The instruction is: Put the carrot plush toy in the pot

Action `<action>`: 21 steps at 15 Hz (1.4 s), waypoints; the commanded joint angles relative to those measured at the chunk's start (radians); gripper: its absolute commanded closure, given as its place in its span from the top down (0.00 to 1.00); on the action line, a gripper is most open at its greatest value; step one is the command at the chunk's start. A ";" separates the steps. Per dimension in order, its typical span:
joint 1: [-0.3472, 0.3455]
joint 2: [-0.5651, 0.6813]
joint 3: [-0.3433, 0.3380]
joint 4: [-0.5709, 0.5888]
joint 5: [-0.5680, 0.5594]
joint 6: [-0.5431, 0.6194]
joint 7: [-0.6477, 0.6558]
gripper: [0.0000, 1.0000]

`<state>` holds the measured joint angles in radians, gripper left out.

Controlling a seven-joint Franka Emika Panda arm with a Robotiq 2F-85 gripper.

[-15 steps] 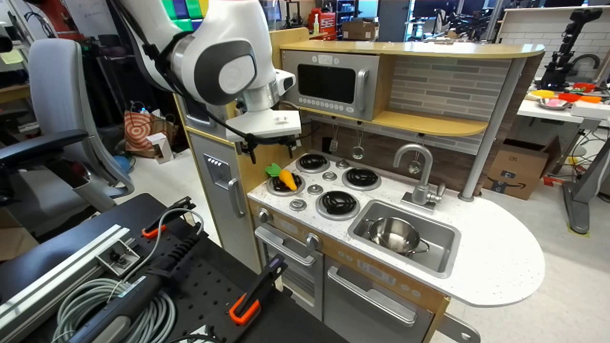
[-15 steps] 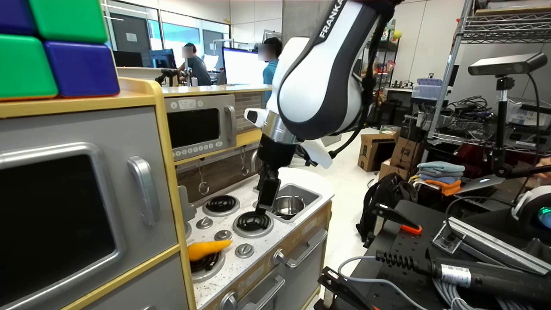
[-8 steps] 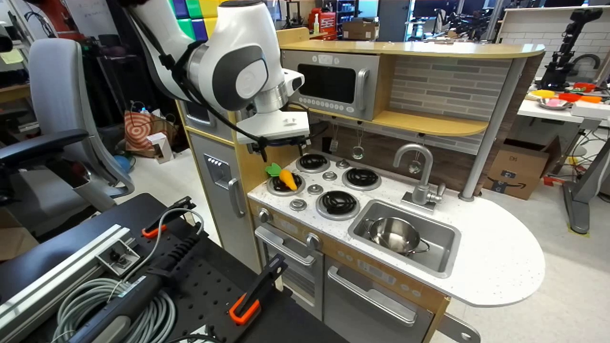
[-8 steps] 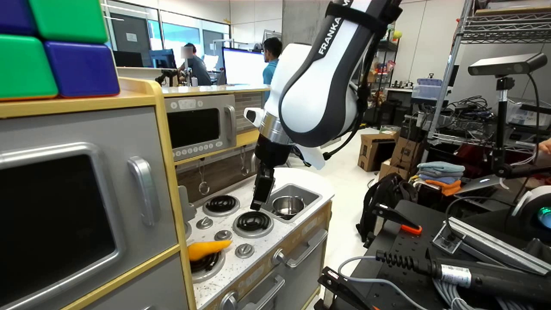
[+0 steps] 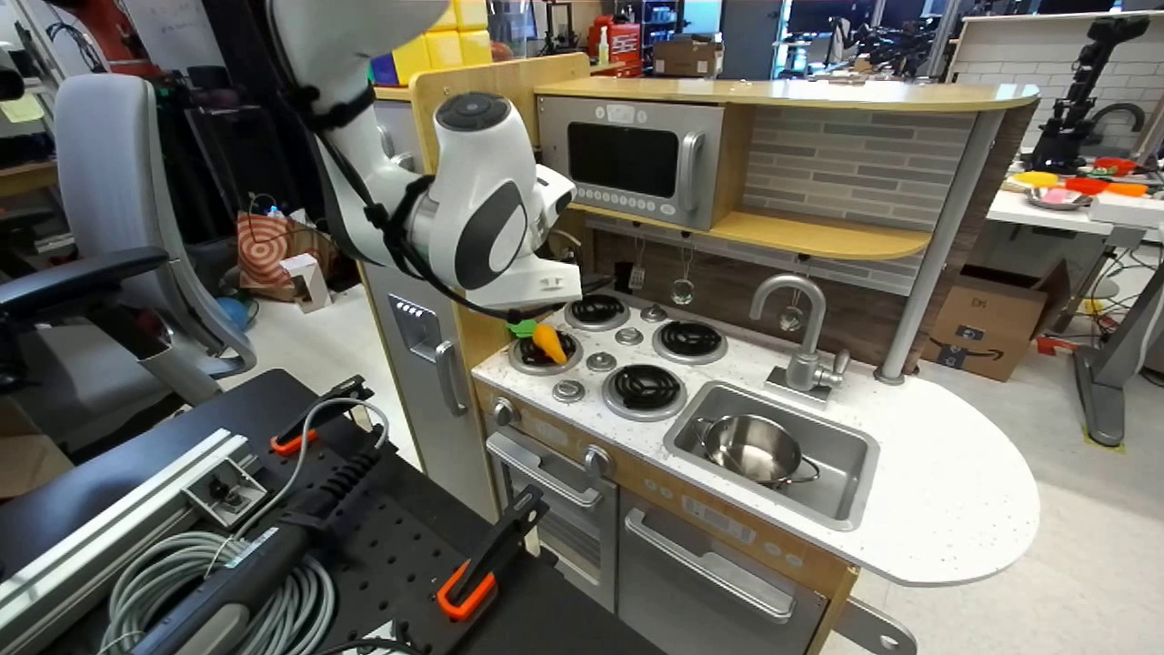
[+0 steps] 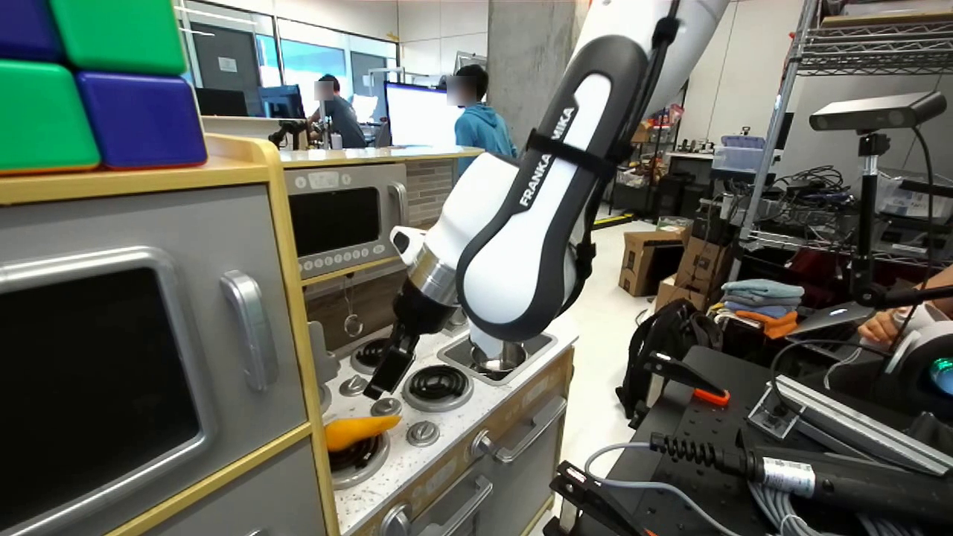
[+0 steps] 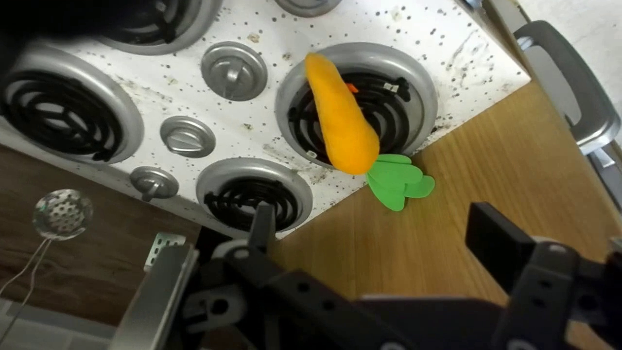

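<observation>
One carrot plush toy lies on its side across a stove burner, and we see its narrow tip reach toward a silver knob, while in the wrist view its green leaves overlap the wooden panel; whether they touch the wood we cannot tell. Our jaws stand spread wide, wood grain showing in the gap between them. In an exterior view we find them slanting downward under the white arm, near the toy but apart from it; the arm's white mount, seen in an exterior view, hides them from us. The pot sits open side up in the sink, well apart from the toy, and we look onto its shiny inner wall. A curved faucet stands just beside the sink. The white speckled desk bears burner, sink and faucet alike, with a grey microwave above its far side. Nearer our camera a black desk carries an orange-tipped clamp and a coil of grey cable.
</observation>
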<state>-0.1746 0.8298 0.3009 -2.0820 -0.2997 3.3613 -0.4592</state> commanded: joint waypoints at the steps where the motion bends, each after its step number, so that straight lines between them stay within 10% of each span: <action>1: -0.011 0.194 0.046 0.243 -0.053 -0.074 0.058 1.00; 11: -0.008 0.238 0.067 0.332 -0.025 -0.190 0.042 1.00; 18: 0.180 0.259 -0.146 0.394 -0.032 -0.224 0.062 1.00; 21: 0.183 0.327 -0.137 0.433 -0.034 -0.110 0.054 1.00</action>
<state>-0.0047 1.0774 0.1640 -1.7249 -0.3158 3.1696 -0.4097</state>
